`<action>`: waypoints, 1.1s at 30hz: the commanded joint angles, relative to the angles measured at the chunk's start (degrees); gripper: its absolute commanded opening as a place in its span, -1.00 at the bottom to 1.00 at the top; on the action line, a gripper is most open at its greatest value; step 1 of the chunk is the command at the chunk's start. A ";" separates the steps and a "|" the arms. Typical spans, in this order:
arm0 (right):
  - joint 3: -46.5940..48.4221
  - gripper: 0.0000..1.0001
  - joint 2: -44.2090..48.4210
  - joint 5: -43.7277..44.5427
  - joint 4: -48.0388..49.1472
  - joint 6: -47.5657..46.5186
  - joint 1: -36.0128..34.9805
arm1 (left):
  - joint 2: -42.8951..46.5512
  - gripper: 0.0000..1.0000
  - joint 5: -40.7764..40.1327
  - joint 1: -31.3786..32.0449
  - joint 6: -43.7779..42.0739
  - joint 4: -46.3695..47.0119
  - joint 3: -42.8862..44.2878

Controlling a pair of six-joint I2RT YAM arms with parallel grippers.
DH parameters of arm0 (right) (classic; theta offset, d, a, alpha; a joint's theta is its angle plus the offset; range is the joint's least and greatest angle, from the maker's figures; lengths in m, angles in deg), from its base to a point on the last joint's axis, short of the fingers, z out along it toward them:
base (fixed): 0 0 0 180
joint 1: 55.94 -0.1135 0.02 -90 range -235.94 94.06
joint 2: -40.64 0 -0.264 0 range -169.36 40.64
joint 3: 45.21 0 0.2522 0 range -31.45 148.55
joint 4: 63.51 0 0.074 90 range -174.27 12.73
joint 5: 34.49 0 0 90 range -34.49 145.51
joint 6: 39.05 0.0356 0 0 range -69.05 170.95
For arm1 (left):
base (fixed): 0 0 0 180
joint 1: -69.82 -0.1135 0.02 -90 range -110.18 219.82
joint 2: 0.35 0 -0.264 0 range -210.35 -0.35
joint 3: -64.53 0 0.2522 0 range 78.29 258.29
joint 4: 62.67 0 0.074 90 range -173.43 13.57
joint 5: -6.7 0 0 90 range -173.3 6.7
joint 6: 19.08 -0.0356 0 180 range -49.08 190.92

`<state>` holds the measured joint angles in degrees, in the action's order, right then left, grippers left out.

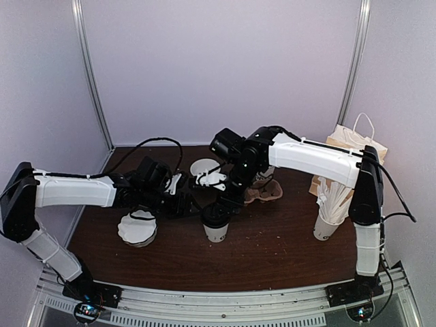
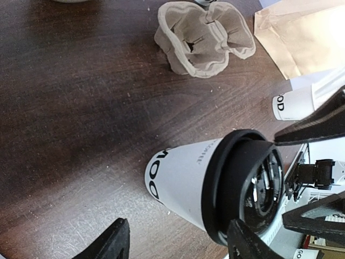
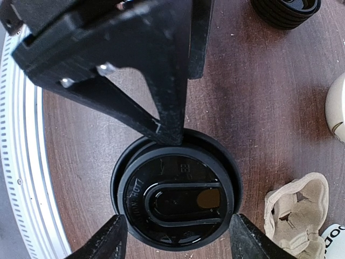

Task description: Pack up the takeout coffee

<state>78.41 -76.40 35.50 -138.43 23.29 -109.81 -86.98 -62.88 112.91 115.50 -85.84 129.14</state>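
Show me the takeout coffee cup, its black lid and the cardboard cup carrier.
takeout coffee cup [image 2: 180,178]: left wrist view, on its white side wall.
black lid [image 3: 178,197]: right wrist view, on its top face.
cardboard cup carrier [image 2: 186,54]: left wrist view, on its near outer wall.

The table is dark wood, perhaps veneer, scuffed and faintly shiny. The takeout coffee is smooth matt white paper, its lid glossy black plastic. The cup carrier is rough grey pulp; the bag, matt brown paper.
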 commanded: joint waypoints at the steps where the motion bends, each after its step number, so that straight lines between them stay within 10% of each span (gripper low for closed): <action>1: 2.31 0.37 -0.14 1.81 -1.63 0.43 -0.79 | -0.91 0.30 0.47 -0.55 0.67 2.90 -1.85; 17: 1.68 0.49 -2.91 1.45 -2.57 -0.30 -1.11 | -1.14 0.30 1.00 -0.55 0.02 2.27 -2.45; 33: -7.33 0.10 -2.81 1.68 -0.04 -0.38 -1.15 | -6.22 0.14 -4.01 -0.46 -3.45 5.58 -12.07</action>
<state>75.46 -76.33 36.59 -135.72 23.51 -109.81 -87.55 -61.41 112.50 114.51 -71.35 120.75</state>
